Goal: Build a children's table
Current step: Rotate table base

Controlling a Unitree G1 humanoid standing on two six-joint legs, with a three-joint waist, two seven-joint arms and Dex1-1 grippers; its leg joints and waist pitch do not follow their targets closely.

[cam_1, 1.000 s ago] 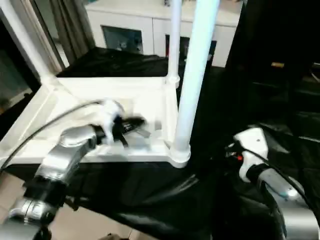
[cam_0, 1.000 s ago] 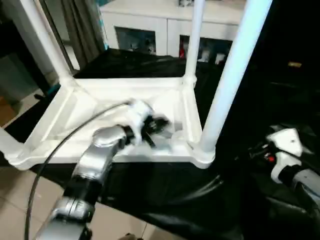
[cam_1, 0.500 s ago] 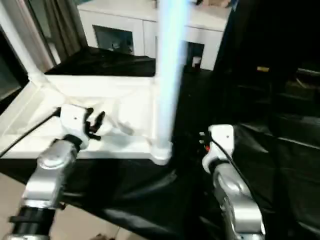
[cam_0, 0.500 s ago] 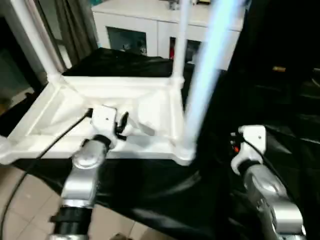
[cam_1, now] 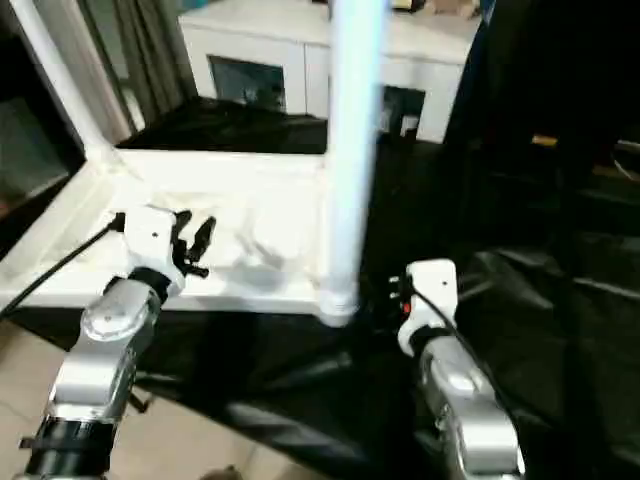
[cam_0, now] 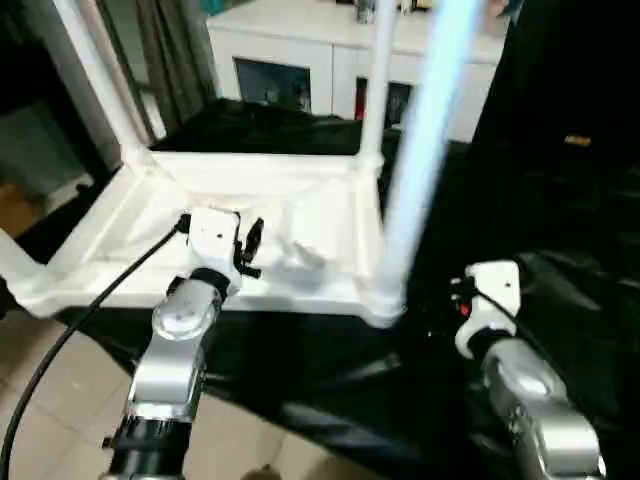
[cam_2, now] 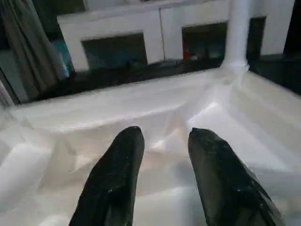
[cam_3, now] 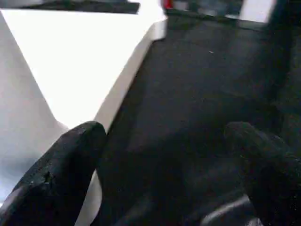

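I have the children's table [cam_0: 240, 215] lying upside down on a black cloth [cam_0: 300, 370] that covers the work surface, its ribbed underside facing up and its square top spreading from the left edge of my head views to about the middle. Legs stand upright in its rounded corner sockets: the near-right leg [cam_0: 425, 150] rises tall just ahead of my right arm, the far-right leg [cam_0: 373, 90] stands behind it, the far-left leg [cam_0: 95, 85] leans up toward the top-left corner, and I can only catch the base of the near-left one at the left edge. Beyond the table, at the far side, sits a white cabinet [cam_0: 300, 50] with glass doors. My left gripper [cam_2: 162, 141] hangs over the near part of the underside, near the middle of the near rim; its two black fingers [cam_2: 120, 169] stand apart with a gap between them and nothing in that gap, and I cannot tell whether the tips touch the plastic. My right gripper [cam_3: 164, 141] is low over the black cloth just to the right of the near-right corner socket [cam_1: 338, 300], its fingers spread very wide and empty, one fingertip close beside the table's white edge.
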